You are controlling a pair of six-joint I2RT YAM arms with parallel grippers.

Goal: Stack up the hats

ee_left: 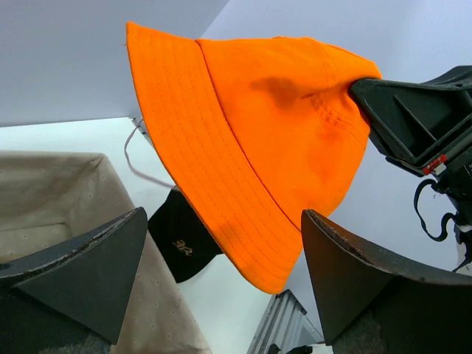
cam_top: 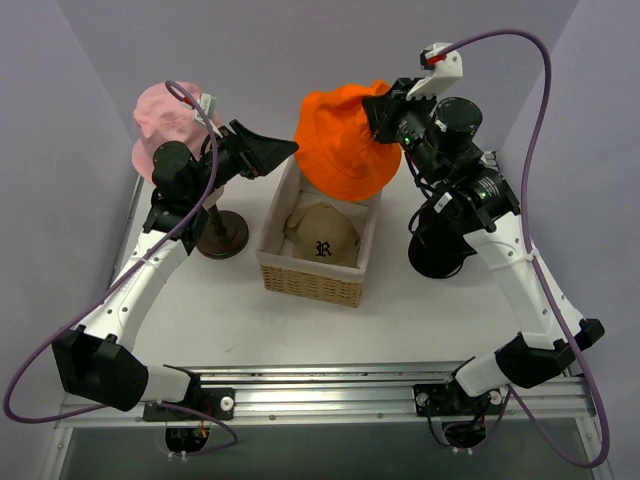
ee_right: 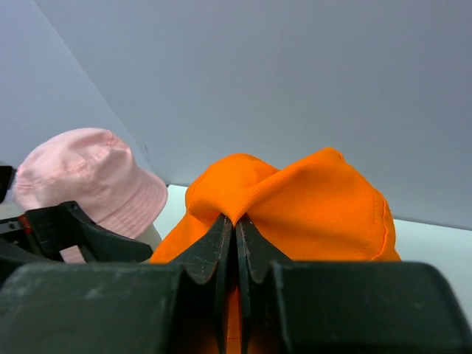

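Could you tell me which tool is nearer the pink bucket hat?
Left. The left tool hangs open beside the pink bucket hat; the right tool, farther off, grips the orange hat.

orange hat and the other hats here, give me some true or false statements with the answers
1. The right gripper is shut on the crown of the orange hat. True.
2. The tan cap lies on the table outside the basket. False: it lies inside the basket.
3. The left gripper is open and holds nothing. True.
4. The pink hat lies in the basket. False: it sits up on a stand to the left of the basket.
5. The orange hat rests flat on the table. False: it hangs from the right gripper, above the far end of the basket.
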